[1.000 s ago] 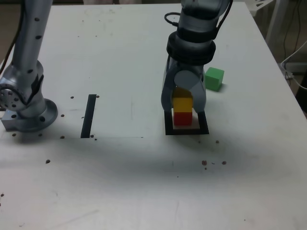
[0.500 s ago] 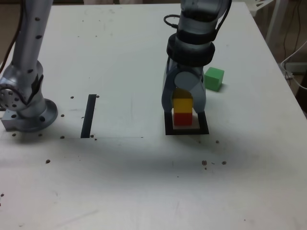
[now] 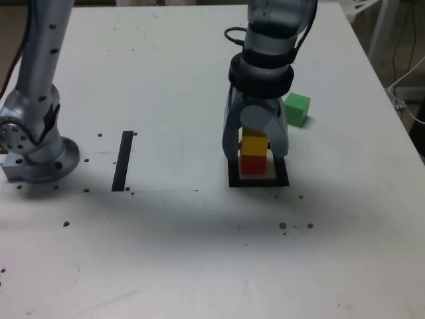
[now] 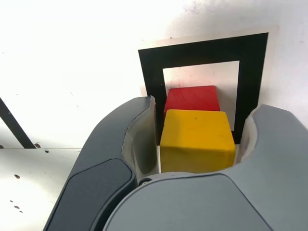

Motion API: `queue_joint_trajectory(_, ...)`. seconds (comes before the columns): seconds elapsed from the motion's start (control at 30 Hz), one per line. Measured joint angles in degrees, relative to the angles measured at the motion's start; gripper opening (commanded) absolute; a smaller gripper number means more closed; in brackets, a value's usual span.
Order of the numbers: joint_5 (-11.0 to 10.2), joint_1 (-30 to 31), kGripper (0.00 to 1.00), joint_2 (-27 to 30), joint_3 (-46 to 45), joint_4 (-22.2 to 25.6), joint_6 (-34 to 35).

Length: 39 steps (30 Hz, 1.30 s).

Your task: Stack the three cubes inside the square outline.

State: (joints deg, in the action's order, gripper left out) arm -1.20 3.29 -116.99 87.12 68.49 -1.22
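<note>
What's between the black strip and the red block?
Just bare white table and the edge of the square's black frame, in the exterior view.

Exterior view: high, facing down across the bench (image 3: 172, 252), farther off
Wrist view: close above the cubes (image 4: 197, 137)
Shared: square outline (image 3: 259, 182)

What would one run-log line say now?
gripper: open | yellow cube: on red cube | green cube: outside outline
</note>
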Motion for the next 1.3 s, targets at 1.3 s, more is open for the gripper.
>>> queue_joint_trajectory(1.3,-6.9,-14.2,0.97,-7.0,18.8,5.2,-35.0)
